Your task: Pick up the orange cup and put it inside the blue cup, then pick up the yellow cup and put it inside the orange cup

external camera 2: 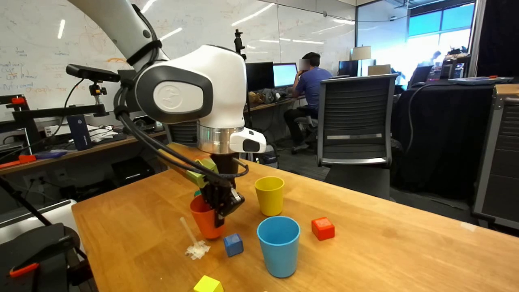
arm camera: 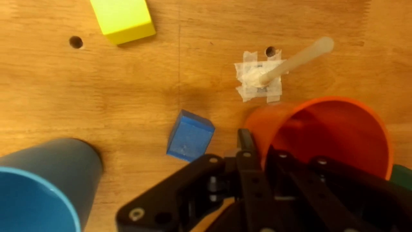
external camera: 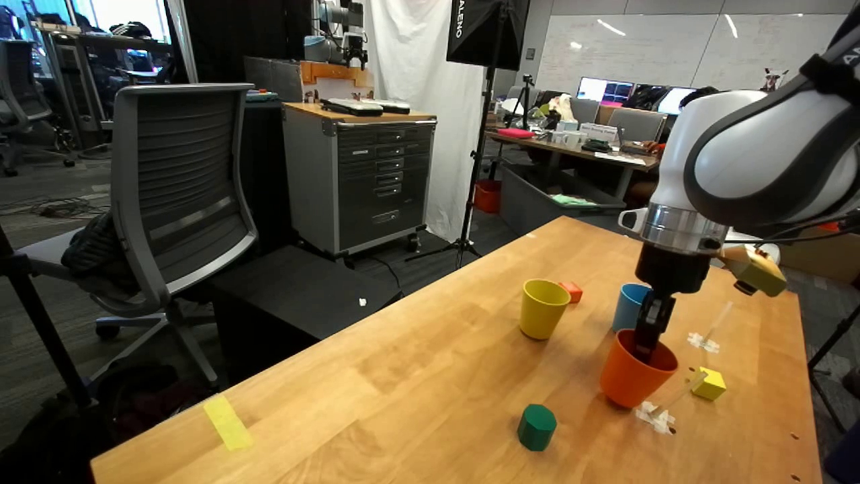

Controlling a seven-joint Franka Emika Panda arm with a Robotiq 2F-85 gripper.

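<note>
Wooden table (external camera: 403, 376) here, and it looks like your end effector (arm camera: 260, 149) pinches the orange cup (arm camera: 322, 127) by its wall, 0 of 2 nestings done. In an exterior view, the blue cup (external camera 2: 279, 250) sits empty, near-right of it, yellow cup (external camera 2: 269, 198) far-right.

Scribbled whiteboard (external camera 2: 211, 24), gray office chair (external camera: 181, 154), window (external camera 2: 425, 25) — bright, blue-tinted

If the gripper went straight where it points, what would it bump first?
Probably the table, under the orange cup. The jaws pinch the cup's side; whether its bottom touches the table is unclear.
</note>
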